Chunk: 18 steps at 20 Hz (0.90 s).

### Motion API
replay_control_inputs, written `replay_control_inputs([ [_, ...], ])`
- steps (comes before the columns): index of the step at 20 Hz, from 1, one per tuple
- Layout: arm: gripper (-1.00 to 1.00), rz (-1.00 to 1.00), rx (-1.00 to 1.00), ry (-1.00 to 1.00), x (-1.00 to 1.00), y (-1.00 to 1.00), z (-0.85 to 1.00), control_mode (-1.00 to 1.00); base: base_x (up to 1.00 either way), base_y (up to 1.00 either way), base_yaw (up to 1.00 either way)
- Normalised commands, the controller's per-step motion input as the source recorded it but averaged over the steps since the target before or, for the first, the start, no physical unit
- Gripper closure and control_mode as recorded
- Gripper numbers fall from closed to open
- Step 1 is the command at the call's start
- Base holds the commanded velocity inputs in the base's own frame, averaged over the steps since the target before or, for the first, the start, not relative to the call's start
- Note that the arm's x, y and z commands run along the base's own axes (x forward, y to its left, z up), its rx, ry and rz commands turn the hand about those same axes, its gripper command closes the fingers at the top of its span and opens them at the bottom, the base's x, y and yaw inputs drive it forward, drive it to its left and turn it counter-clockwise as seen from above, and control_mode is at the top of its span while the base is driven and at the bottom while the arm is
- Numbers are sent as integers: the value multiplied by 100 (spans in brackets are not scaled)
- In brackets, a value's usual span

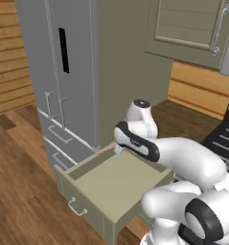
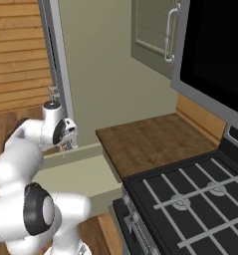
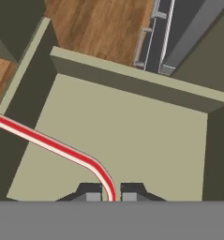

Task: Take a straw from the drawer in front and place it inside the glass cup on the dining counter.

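The sage-green drawer [image 1: 117, 184] stands pulled open in front of me, its silver handle [image 1: 76, 206] at the front. In the hand view I look down on the drawer's bare floor [image 3: 146, 140]. My gripper [image 3: 111, 196] is shut on the straw [image 3: 57, 146], a thin red and pale stick that curves up from between the fingertips and runs off to the left over the drawer's wall. From the left base view the straw [image 1: 104, 150] is a faint pink line at the drawer's back edge, beside my hand. The glass cup and the dining counter are out of view.
A tall grey fridge [image 1: 63, 72] with bar-handled drawers stands left of the drawer. To the right are a brown wood counter [image 2: 150, 139] and a black stove [image 2: 190, 199]. Wall cabinets [image 1: 192, 24] hang above. Wooden floor [image 1: 15, 191] lies to the left.
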Motion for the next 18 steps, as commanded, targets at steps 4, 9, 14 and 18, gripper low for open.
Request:
replay_control_inputs([
  [4,100,-7,-1,0,-56,-16,100,-100,0,0,0],
  [9,100,-12,-1,3,-79,-47,80,-100,0,0,0],
  [14,100,-14,0,4,-94,-71,17,-100,0,0,0],
  [18,100,-18,0,3,-53,-44,0,-100,0,0,0],
])
